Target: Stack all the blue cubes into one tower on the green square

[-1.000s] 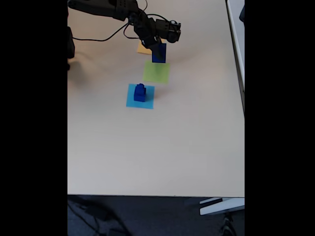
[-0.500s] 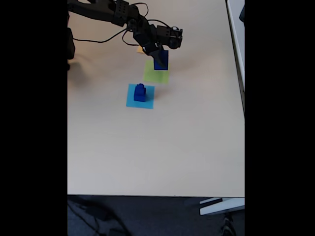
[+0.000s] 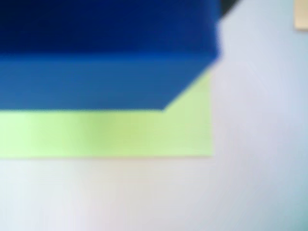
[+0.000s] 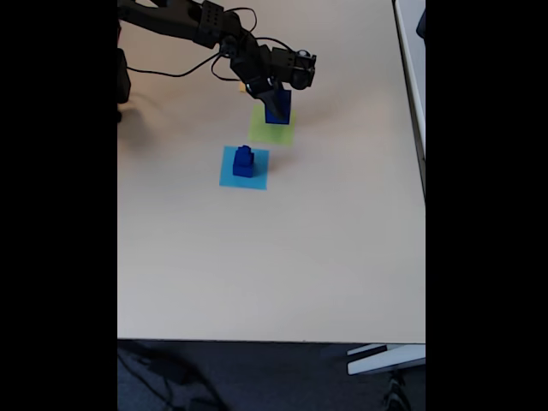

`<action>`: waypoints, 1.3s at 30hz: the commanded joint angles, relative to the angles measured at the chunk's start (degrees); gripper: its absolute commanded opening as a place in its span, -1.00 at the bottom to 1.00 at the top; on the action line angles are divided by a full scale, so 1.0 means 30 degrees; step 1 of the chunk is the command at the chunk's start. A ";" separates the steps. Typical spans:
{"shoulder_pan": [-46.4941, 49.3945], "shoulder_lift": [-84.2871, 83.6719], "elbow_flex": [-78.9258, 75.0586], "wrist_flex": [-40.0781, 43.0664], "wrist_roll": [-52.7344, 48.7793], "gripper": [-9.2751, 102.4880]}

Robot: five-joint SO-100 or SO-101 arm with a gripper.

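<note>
In the fixed view my gripper (image 4: 275,99) is shut on a large blue cube (image 4: 278,113), which it holds over the far part of the green square (image 4: 271,132). Whether the cube touches the patch is not clear. The wrist view has the same blue cube (image 3: 106,53) close up and blurred across the upper left, with the green square (image 3: 120,132) below and behind it. Two smaller blue cubes (image 4: 243,162) are stacked, the smaller on top, on the light-blue square (image 4: 257,178) left of and nearer than the green one.
An orange patch (image 4: 245,86) lies partly under the arm, and its corner (image 3: 301,17) appears at the wrist view's top right. A black cable (image 4: 171,70) runs across the far left of the beige table (image 4: 282,257). The table's front edge is near the bottom.
The gripper has carried the large blue cube from beside the orange patch forward, over the green square. The two stacked cubes have not moved.
</note>
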 commanded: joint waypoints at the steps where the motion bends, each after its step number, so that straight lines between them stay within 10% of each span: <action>1: 0.0059 0.0996 0.0059 -0.0557 -0.0176 -0.55; 39: 0.0117 0.0469 0.1992 -0.3486 0.0674 -0.52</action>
